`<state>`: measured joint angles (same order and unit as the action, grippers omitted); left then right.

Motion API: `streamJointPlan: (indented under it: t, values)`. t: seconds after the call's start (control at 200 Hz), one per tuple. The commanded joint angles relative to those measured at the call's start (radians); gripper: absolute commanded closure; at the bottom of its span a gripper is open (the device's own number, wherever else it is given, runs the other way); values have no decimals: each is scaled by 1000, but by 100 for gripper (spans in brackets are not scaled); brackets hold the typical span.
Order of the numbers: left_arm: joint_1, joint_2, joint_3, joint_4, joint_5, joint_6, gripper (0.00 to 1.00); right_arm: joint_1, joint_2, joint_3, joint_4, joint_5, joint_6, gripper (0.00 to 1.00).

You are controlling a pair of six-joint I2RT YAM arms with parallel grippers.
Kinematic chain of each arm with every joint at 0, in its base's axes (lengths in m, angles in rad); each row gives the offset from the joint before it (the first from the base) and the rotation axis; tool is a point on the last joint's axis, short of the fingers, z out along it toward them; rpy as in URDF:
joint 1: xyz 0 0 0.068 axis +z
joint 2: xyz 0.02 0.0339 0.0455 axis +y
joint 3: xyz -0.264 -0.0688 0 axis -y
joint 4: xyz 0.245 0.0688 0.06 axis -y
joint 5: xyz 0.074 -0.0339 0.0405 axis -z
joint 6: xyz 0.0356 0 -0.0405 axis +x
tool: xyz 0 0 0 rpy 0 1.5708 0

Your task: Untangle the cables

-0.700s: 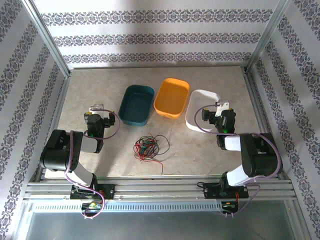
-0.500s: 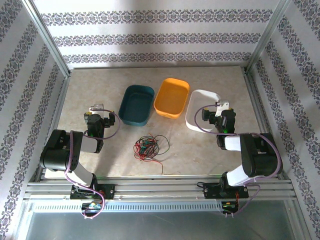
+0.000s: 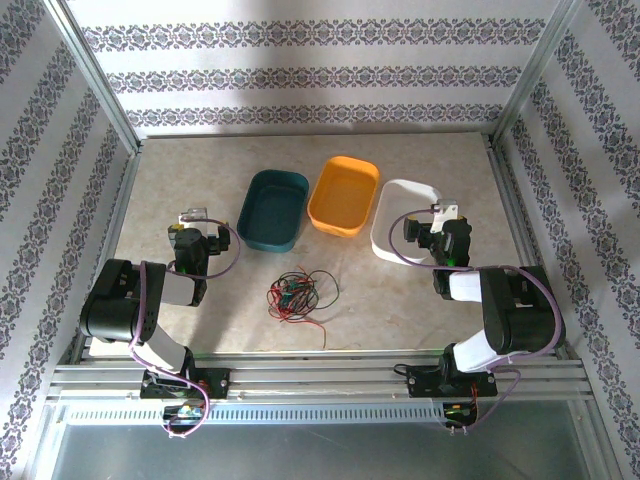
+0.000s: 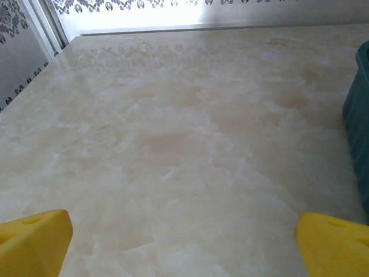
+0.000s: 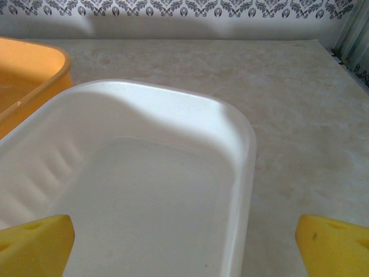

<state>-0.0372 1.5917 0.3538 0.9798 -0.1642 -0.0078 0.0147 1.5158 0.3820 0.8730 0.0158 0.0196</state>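
The cables (image 3: 297,294), thin black, red and green wires, lie in one tangled heap on the table's near middle, with a red end trailing toward the front. My left gripper (image 3: 190,222) is well to the left of the heap, over bare table. In its wrist view the gripper (image 4: 184,245) is open, yellow fingertips (image 4: 34,239) wide apart with nothing between them. My right gripper (image 3: 425,222) is to the right, over the near end of the white tray (image 3: 400,200). Seen from its wrist, that gripper (image 5: 184,245) is open and empty above the tray.
A teal tray (image 3: 272,208), an orange tray (image 3: 343,194) and the white tray (image 5: 173,104) stand in a row behind the heap. The orange tray's rim (image 5: 34,57) sits at the left of the right wrist view. Metal frame rails border the table.
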Motion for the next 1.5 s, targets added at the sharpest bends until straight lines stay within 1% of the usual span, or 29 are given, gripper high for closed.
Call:
streamJointPlan:
  t: [0.0, 0.29, 0.325, 0.375, 0.43, 0.475, 0.5, 0.53, 0.595, 0.64, 0.675, 0.72, 0.795, 0.844, 0.889, 0.944, 0.989, 1.044, 1.099, 1.224, 1.384, 1.429, 1.494]
  values:
    - [8, 4, 16, 13, 6, -9, 1, -10, 1, 4, 33, -19, 4, 2]
    - [8, 4, 17, 13, 9, -11, 1, -13, 2, 5, 32, -24, 10, 2]
    - [8, 2, 17, 13, 24, -2, 1, -13, 2, 6, 32, -24, 12, 2]
    - [7, -31, 28, -35, 59, 11, 1, -15, 0, 5, 32, -28, 13, 2]
    - [-4, -102, 50, -139, 56, 25, 1, -15, -15, 16, 21, -37, 14, 2]
    - [-12, -165, 69, -224, 34, 28, 1, -11, -73, 33, -53, -40, 7, 2]
    - [-15, -199, 80, -263, -2, 22, 1, -4, -114, 52, -116, -11, 9, 2]
    - [-21, -240, 86, -295, -45, 7, 1, 5, -168, 84, -237, 37, 22, 2]
    - [-26, -320, 83, -328, -120, -85, 1, 15, -264, 152, -433, 102, 76, 8]
    - [-25, -370, 110, -430, -129, -163, 1, 40, -313, 189, -537, 129, 99, 12]
    - [-31, -400, 140, -531, -107, -193, 1, 76, -348, 215, -600, 162, 104, 13]
    - [-66, -423, 172, -633, -127, -222, 1, 139, -381, 249, -685, 171, 96, 13]
    - [-161, -451, 186, -705, -114, -228, 1, 268, -408, 310, -831, 153, 80, 13]
    - [-235, -463, 185, -731, -71, -224, 1, 366, -405, 344, -914, 106, 68, 13]
    - [-293, -470, 187, -763, 7, -223, 1, 445, -395, 356, -956, 57, 57, 13]
    - [-354, -473, 190, -802, 109, -233, 1, 550, -368, 373, -1009, -36, 47, 12]
    - [-389, -476, 192, -833, 201, -252, 1, 605, -336, 392, -1052, -99, 57, 12]
    - [-423, -482, 200, -876, 301, -272, 1, 646, -292, 406, -1089, -166, 76, 13]
    - [-460, -492, 210, -912, 374, -273, 1, 664, -257, 405, -1101, -203, 100, 17]
    - [-523, -513, 225, -983, 432, -250, 1, 682, -177, 387, -1087, -240, 145, 20]
    - [-560, -471, 261, -1089, 477, -194, 0, 690, -34, 416, -1086, -190, 194, 28]
    - [-580, -449, 272, -1111, 477, -176, 2, 694, -3, 429, -1090, -176, 192, 28]
    - [-610, -422, 277, -1122, 461, -164, 10, 696, 33, 444, -1087, -164, 192, 29]
